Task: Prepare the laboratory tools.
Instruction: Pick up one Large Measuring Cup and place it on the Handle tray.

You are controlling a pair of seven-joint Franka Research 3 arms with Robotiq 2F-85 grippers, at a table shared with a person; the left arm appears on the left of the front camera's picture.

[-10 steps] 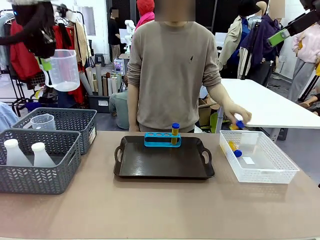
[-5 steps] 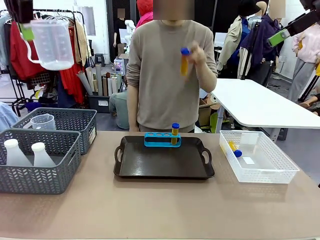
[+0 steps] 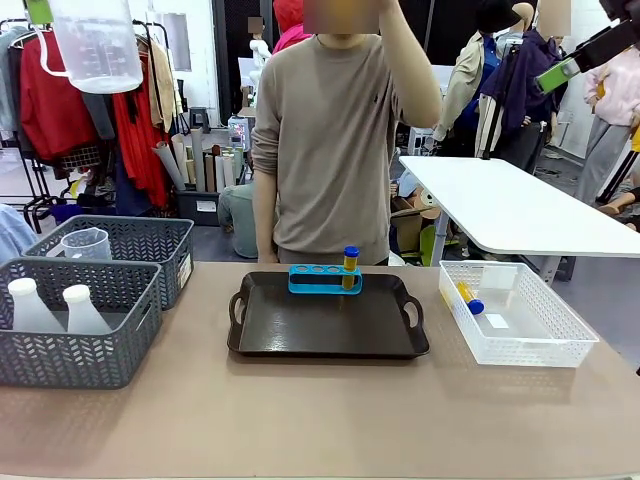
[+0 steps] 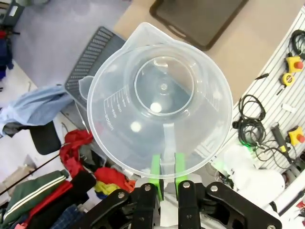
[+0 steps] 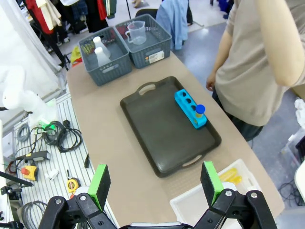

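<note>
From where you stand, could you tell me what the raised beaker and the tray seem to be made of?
The beaker: translucent plastic, slightly frosted; the background shows through its wall, with moulded graduations. The tray: probably dark moulded plastic, satin sheen; coated metal is possible.

Clothes rack (image 3: 150, 24) standing behind left pincer (image 4: 165, 167), red coats (image 3: 42, 100) hanging on it. White table (image 3: 520, 210) sitting below right pincer (image 5: 155, 186). Grey floor (image 3: 215, 240) showing.

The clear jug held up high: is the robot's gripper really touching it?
Touching. In the left wrist view the left gripper pinches the handle of the clear jug between its green pads, no gap.
</note>
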